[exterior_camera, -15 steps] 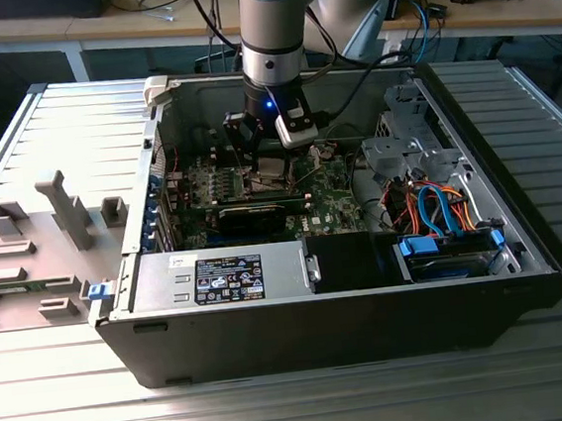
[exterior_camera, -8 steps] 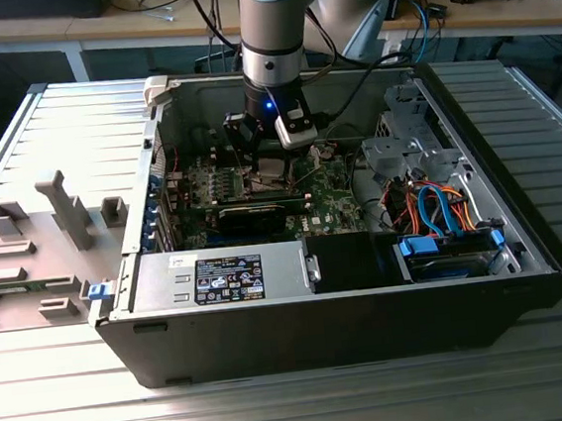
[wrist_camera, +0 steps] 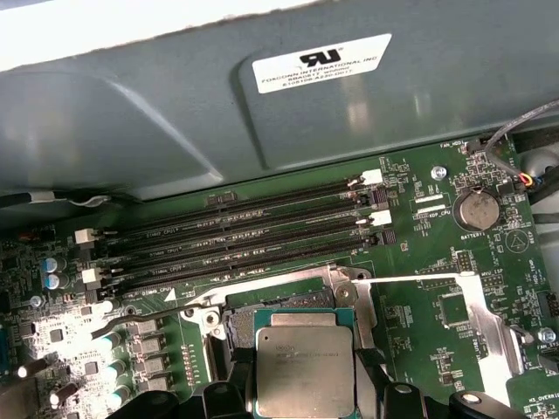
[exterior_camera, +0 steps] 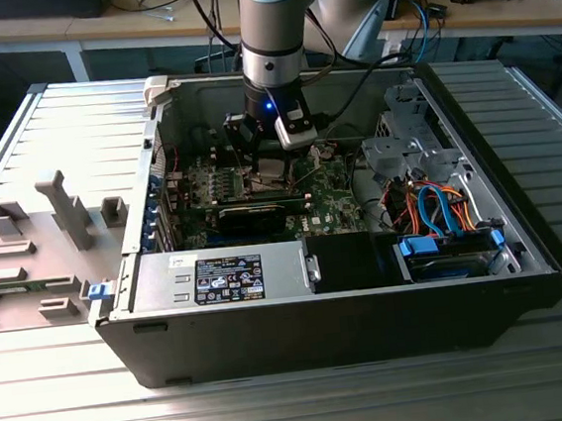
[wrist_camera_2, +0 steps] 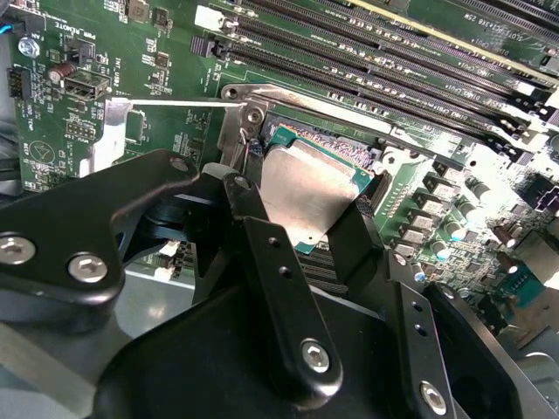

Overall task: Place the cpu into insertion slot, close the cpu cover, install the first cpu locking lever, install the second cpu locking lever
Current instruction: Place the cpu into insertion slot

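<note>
Gripper (wrist_camera_2: 307, 205) clamped on the cpu (wrist_camera: 304, 371) by two opposite edges, just over the insertion slot (wrist_camera_2: 327, 144); the plate looks light, stiff, probably fragile underneath. Edge holds seem safest.

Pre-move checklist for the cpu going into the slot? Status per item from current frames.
1. Grip: end effector clamps the cpu by two opposite edges: ok.
2. cpu cover swung open, off the insertion slot: ok.
3. One locking lever lies beside the slot, another by the cover, neither across the opening: ok.
4. cpu edges parallel to the slot rim in the first wrist view: ok.
5. cpu seated, or held above the contacts: cannot tell.
6. Corner marker matched to the slot: cannot tell.
</note>
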`<state>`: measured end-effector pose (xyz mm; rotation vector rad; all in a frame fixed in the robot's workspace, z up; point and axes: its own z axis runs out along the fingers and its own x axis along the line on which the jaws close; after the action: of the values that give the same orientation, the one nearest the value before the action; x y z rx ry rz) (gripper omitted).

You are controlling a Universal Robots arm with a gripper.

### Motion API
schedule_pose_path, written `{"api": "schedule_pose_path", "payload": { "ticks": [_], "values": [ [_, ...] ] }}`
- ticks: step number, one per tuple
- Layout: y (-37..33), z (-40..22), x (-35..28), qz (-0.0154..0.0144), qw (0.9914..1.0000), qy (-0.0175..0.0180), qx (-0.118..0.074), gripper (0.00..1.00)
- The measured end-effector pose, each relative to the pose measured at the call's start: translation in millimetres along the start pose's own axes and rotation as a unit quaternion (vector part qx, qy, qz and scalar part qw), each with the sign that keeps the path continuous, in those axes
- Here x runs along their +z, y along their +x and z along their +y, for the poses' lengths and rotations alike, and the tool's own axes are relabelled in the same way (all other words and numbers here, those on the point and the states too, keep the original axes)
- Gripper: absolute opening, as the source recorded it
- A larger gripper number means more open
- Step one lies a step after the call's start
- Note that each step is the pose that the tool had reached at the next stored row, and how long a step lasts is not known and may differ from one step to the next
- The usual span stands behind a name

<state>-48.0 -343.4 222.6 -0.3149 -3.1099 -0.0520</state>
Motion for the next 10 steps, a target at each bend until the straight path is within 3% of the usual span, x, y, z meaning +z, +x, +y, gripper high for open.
{"api": "schedule_pose_path", "payload": {
  "ticks": [10],
  "values": [
    [0.0,0.0,1.3,-0.0001,0.99999,-0.0001,0.003,0.54]
  ]
}}
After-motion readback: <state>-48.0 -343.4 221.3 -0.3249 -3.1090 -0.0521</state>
